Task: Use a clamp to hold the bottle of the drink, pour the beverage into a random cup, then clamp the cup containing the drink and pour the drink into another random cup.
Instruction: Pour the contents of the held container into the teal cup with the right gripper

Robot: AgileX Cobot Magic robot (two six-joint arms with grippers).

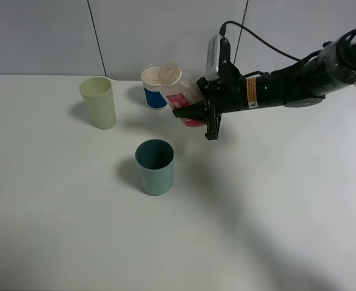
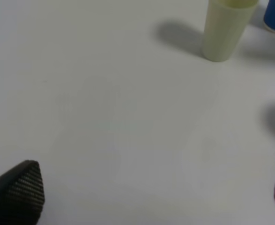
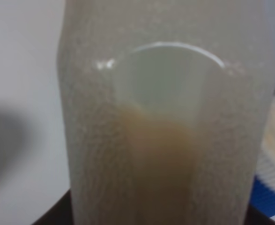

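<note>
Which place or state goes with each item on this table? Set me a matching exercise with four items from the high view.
Items:
1. bottle
2. pale green cup
3. teal cup
4. blue and white cup

Places or states:
A. stands alone, nearest the front of the high view
B. tilted, gripped in the right hand
C. upright, furthest left
D. at the back, right by the bottle's mouth

Pairs: 1-B, 2-C, 3-A, 4-D
</note>
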